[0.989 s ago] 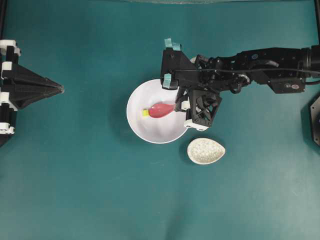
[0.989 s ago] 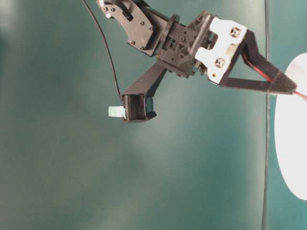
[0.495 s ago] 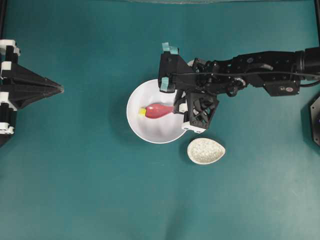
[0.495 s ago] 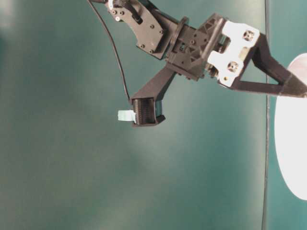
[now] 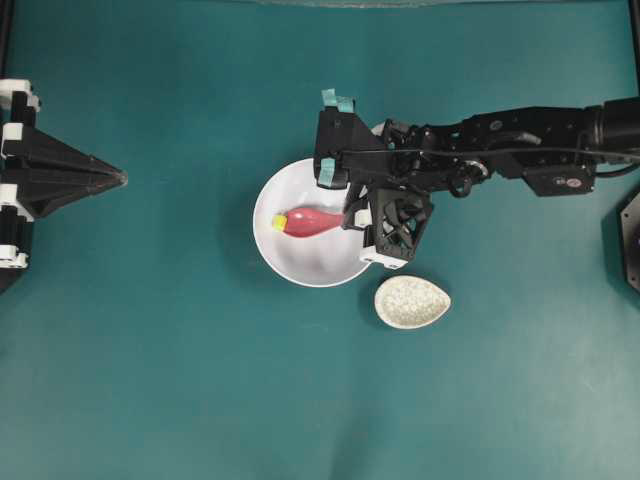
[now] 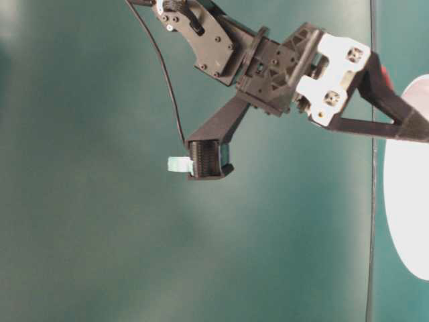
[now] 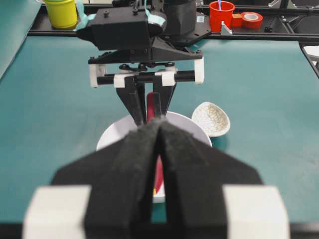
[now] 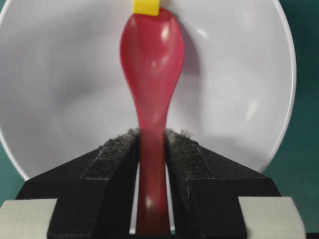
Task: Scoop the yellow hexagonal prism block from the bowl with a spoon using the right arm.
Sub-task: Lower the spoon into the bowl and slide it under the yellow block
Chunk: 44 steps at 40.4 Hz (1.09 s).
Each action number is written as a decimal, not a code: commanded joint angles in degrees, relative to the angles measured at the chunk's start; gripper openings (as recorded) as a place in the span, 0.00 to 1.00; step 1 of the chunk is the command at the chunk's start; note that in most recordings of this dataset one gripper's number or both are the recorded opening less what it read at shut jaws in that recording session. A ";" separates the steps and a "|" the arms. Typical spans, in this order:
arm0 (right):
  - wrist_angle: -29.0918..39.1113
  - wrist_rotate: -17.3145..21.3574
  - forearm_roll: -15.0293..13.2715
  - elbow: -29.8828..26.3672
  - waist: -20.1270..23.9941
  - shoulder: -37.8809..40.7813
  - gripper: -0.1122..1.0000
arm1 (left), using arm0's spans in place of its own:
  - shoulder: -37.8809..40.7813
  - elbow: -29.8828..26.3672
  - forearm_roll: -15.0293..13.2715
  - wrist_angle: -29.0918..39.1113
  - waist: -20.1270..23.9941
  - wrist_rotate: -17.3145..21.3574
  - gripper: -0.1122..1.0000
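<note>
The white bowl [image 5: 268, 248] sits mid-table. Inside it lies the pink-red spoon [image 5: 308, 221], scoop pointing left. My right gripper [image 5: 349, 214] is shut on the spoon's handle over the bowl's right side. In the right wrist view the pads [image 8: 119, 149] clamp the handle of the spoon [image 8: 152, 55], and the yellow hexagonal prism block [image 8: 146, 6] rests against the scoop's far tip, outside the scoop. From overhead the block [image 5: 279, 223] lies near the bowl's left wall. My left gripper [image 5: 122, 178] stays shut and empty at the far left, pointing at the bowl [image 7: 112, 139].
A small speckled oval dish [image 5: 412, 301] lies just right of and below the bowl, close to the right arm's wrist. Beyond the table's far edge the left wrist view shows a yellow cup [image 7: 62, 12], a red cup [image 7: 221, 15] and a tape roll [image 7: 251, 19].
My right gripper has slid left with the spoon, and the scoop's tip has nudged the yellow block a little toward the bowl's left wall. The left arm has not moved.
</note>
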 commanded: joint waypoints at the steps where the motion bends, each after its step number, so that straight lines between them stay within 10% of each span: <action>1: -0.53 0.09 0.26 -1.41 0.09 -0.53 0.32 | 0.26 -1.58 0.18 -0.18 0.18 -0.09 0.10; 44: -2.46 0.09 0.62 -1.14 0.26 -0.09 0.32 | 0.18 -1.58 0.18 -0.26 0.18 -0.09 0.10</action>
